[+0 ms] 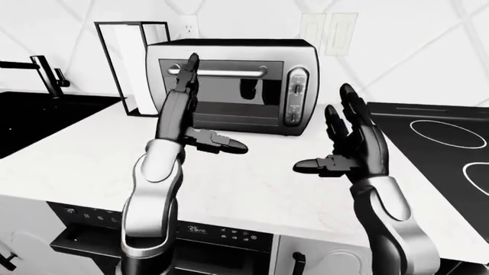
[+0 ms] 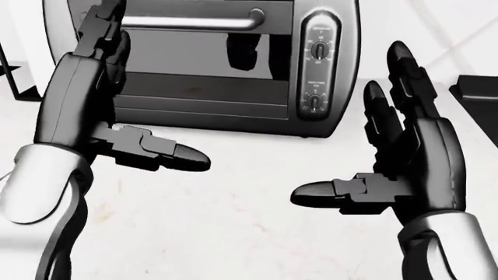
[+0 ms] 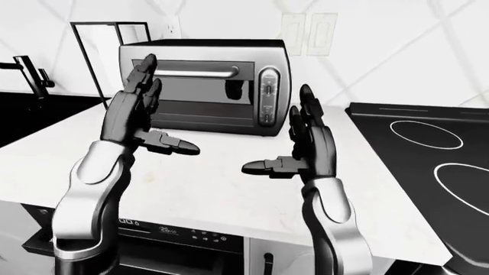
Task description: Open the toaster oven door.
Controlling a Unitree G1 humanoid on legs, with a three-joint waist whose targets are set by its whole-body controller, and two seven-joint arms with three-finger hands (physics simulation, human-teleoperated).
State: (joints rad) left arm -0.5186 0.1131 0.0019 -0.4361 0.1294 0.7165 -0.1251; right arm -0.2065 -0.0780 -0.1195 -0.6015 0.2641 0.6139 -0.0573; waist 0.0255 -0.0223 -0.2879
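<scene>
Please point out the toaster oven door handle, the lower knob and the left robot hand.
toaster oven door handle (image 2: pixel 194 23), head view, middle of the bar.
lower knob (image 2: pixel 313 102), head view, knob centre.
left robot hand (image 2: pixel 77 93), head view, back of palm.

— How do the hands stand?
— Both are raised, palms facing each other. The left hand (image 2: pixel 82 111) sits higher in the head view, fingers (image 2: pixel 101 26) straight up and thumb pointing right.
— And the right hand (image 2: pixel 416 154)?
— Lower (fingers (image 2: pixel 401 70) also upright), thumb pointing left, spread wide, gripping nothing.
</scene>
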